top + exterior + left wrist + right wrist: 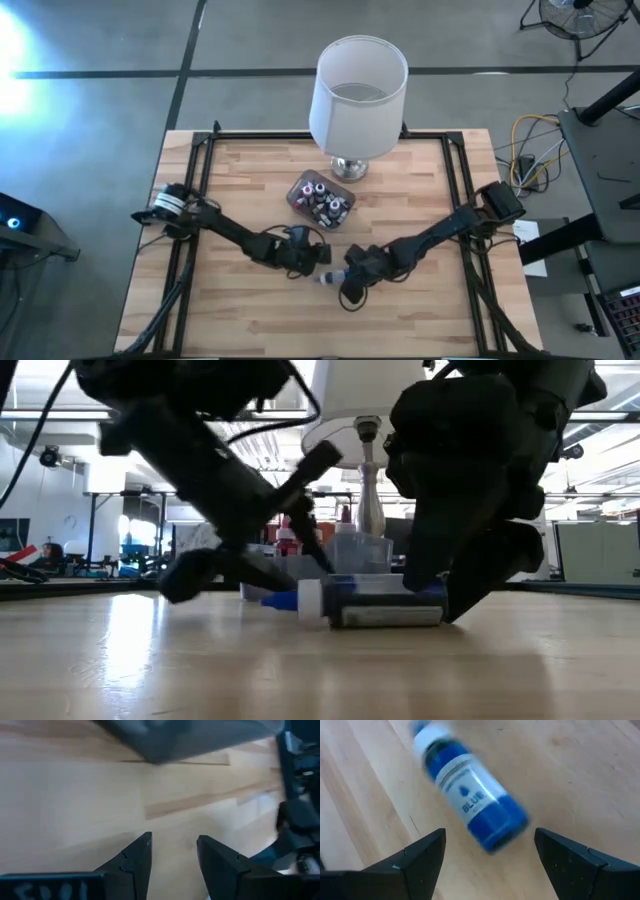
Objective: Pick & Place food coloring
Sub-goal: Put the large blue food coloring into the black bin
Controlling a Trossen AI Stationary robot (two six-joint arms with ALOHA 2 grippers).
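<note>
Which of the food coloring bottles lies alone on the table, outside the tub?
The blue bottle, on its side on the wood between the open right claw fingers. The other bottles sit together in the tub by the lamp.

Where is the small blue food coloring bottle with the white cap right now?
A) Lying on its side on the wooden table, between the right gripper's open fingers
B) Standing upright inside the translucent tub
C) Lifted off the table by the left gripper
A: the right wrist view shows the small blue food coloring bottle lying flat on the wooden table, with the right gripper fingers spread on either side, not touching it.
</note>
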